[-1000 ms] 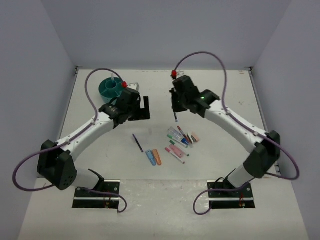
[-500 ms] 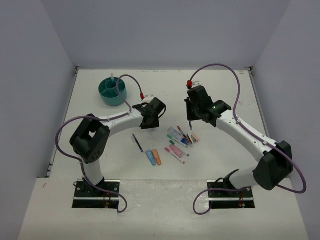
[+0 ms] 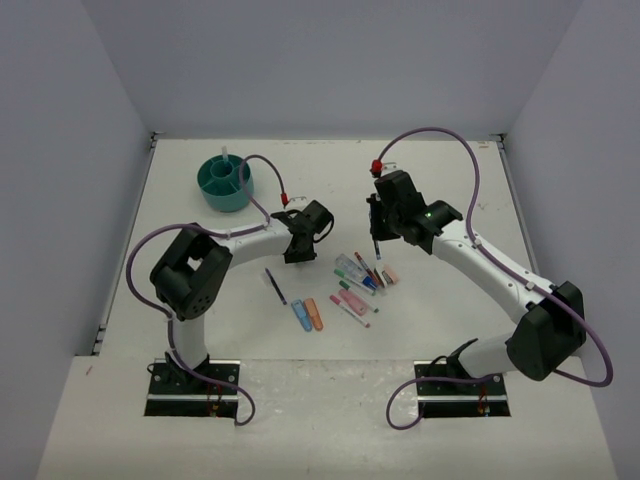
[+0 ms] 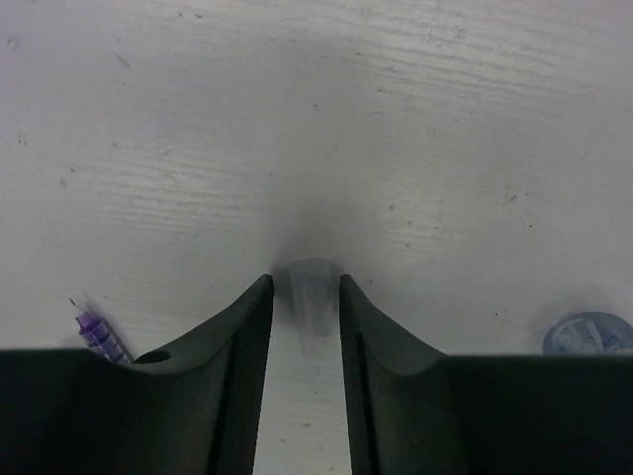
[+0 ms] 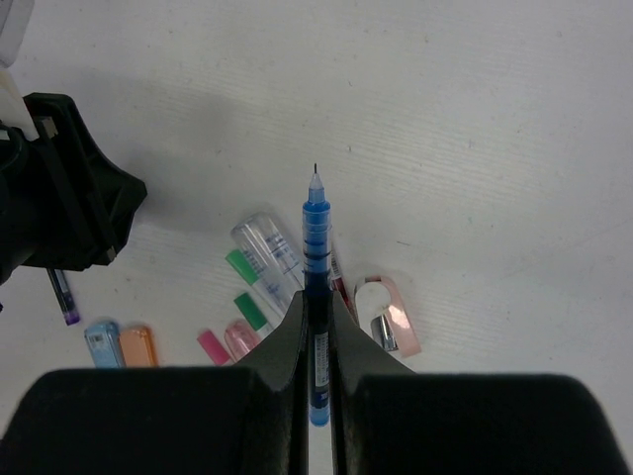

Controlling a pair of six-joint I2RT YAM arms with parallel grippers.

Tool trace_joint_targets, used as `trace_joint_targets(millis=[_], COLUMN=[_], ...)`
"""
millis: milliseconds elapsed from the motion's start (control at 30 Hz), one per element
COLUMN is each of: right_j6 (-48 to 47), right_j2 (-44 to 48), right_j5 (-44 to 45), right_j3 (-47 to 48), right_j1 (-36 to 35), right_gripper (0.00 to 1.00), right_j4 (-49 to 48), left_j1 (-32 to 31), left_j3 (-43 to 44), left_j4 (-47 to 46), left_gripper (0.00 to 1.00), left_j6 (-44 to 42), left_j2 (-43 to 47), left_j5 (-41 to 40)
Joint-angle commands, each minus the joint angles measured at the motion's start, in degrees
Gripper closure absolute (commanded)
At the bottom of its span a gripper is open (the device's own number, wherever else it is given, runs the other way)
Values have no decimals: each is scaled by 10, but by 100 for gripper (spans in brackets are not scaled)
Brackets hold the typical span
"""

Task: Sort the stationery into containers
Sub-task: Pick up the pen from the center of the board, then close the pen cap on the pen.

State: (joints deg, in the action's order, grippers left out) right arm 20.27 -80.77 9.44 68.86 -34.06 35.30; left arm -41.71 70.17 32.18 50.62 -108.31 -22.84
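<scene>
Right gripper (image 5: 316,307): pressed together on a blue pen (image 5: 315,237), held near its middle.
Pen axis: across the fingers, the tip pointing toward the back of the table.
Left gripper (image 4: 306,287): jaws close, only a narrow gap between them. A pale blurred thing (image 4: 315,297) sits in the gap; I cannot tell if it is clamped.
Tub (image 3: 225,200): at the far left of the table, well apart from the held pen, up and to the left of it.
Nearer arm: the left one; the right must reach across.
Counts: one tub; one pen held; one dark pen (image 3: 276,286) lying alone; one blue piece (image 3: 302,317) and one orange piece (image 3: 316,315) side by side; a heap of markers (image 3: 362,278), too tangled to count.
</scene>
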Motion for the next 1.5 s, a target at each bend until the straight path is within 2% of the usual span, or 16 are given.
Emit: trace_joint_targets(millis=[0,267,367,500,600,700,867,933,1000,1167,1467], right_j6=[-9,-17,-22,-52,-41,-18,44,73,87,94,107], right_j2=[5,15,26,52,76,100,127,124,109,89,79], right_j5=[-10,-46,-71,-181,-284,-318,-247,-227,-203,-184,-163], right_j3=[8,-1,-9,-56,-115,-171,-221,-221,-206,-166,-132], right_j1=[-1,0,0,0,-3,-32,-136,-149,-161,-162,-163], right_gripper=[100,100,100,100,100,100,100,100,100,100,100], right_j4=[-18,-27,-39,-103,-204,-296,-436,-461,-469,-457,-441], left_j1=[-5,-6,-6,-5,-5,-5,-5,-5,-6,-6,-6], left_j3=[-2,-20,-28,-31,-20,-4,12,-2,-22,-70,-134], left_j4=[0,-3,-3,6,5,1,-41,-65,-126,-204,-280], left_gripper=[67,99,100,100,100,100,100,100,100,100,100], left_j6=[24,29,28,29,20,1,-32,-43,-62,-85,-93], left_j2=[-9,-21,-3,53,140,200,294,322,377,449,499], left_j5=[-14,4,-4,-39,-68,-85,-79,-55,-22,21,55])
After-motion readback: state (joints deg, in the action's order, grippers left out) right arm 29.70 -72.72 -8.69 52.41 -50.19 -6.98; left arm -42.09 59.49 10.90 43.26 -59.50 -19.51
